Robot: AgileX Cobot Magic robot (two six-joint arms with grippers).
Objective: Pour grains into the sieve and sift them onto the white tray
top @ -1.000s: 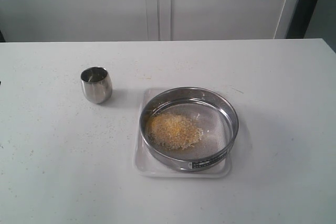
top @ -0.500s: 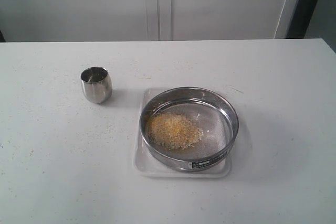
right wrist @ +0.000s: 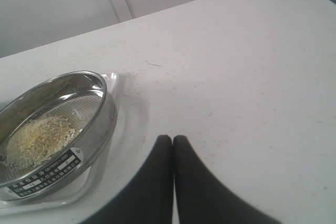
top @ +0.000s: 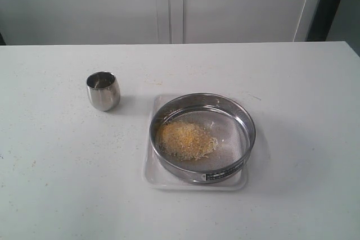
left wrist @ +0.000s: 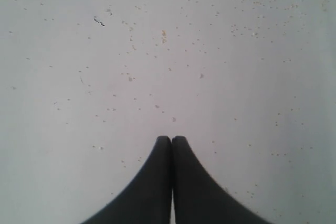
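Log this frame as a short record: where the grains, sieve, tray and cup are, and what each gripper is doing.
grains: heaped on the mesh inside the sieve
sieve: sitting on the white tray
white tray: flat on the table, under the sieve
steel cup: upright on the table, apart from the tray
left gripper: shut, empty, over speckled table
right gripper: shut, empty, near the tray

White counter [top: 292, 111], flecked with stray grains [left wrist: 163, 35], white tray [top: 153, 177] near centre, small steel cup [top: 103, 90] upright at tray's 10 o'clock, standing apart
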